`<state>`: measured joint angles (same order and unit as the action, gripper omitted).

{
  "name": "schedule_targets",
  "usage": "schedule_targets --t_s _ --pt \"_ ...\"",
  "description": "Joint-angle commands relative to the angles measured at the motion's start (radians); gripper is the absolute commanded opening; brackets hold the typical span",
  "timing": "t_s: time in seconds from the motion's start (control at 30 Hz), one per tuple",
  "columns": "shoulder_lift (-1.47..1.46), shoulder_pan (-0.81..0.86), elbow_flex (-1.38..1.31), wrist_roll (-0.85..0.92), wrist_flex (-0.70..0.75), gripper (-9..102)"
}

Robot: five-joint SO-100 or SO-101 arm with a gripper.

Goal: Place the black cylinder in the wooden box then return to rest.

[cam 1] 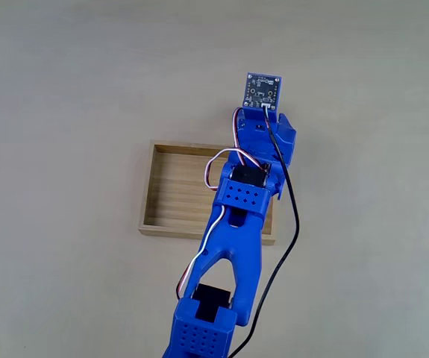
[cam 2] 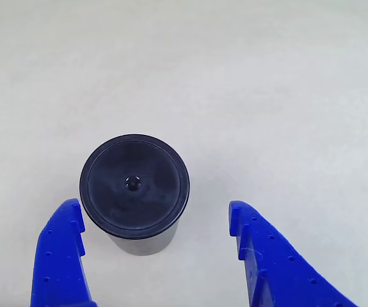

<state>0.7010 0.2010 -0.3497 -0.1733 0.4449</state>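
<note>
- the black cylinder (cam 2: 134, 190) stands upright on the pale table (cam 2: 286, 96), lower centre of the other view.
- the gripper (cam 2: 155, 214) is spread wide, its blue fingers (cam 2: 62, 256) flanking the cylinder.
- in the fixed view, the wooden box (cam 1: 177, 190) lies mid-frame, partly under the blue arm (cam 1: 236, 239).

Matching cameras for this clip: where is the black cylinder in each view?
Fixed view: hidden, probably under the wrist just past the box.
Other view: the cylinder stands upright left of centre on the table, near the left finger of the open gripper.
Shared landmark: the pale table, seen in both.
</note>
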Motion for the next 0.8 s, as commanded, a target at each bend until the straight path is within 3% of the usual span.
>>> schedule_targets --t_s 0.0,0.77 --pt "-0.035 -0.015 -0.138 -0.020 -0.037 34" --pt "0.058 -0.038 -0.264 -0.026 -0.037 33"
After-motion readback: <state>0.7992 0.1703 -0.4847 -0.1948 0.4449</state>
